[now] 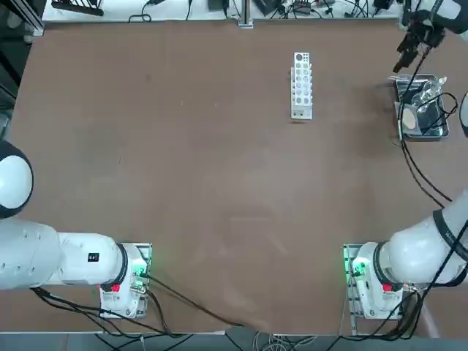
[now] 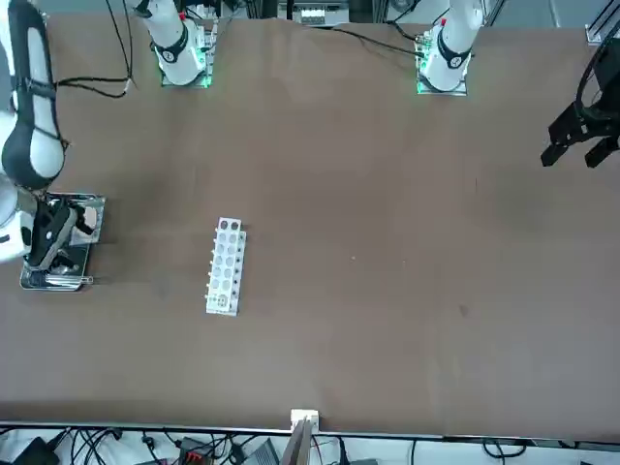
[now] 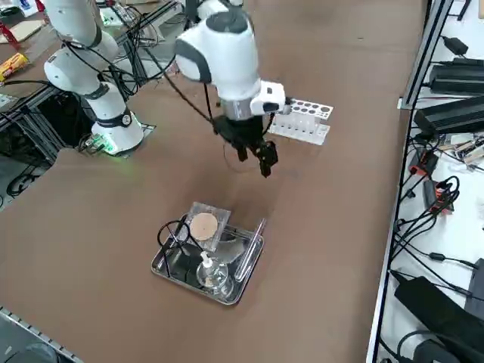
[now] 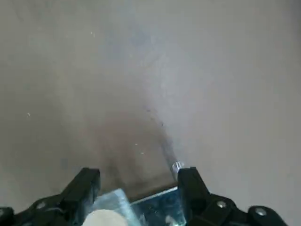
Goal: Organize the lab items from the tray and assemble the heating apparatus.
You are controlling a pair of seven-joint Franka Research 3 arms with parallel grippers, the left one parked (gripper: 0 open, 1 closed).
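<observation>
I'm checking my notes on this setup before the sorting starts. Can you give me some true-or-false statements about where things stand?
1. The gauze mat leans on the tray's rim. True.
2. The glass burner stands on bare table. False: it sits in the tray.
3. The right gripper hangs above the table with jaws open and empty. True.
4. The white rack is inside the tray. False: it stands apart on the table.

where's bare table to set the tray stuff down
Crowded: the tray at the right edge holds the burner, tripod and mat, with the open right gripper above. Free: the brown tabletop between tray and white rack, and everything left of the rack.
</observation>
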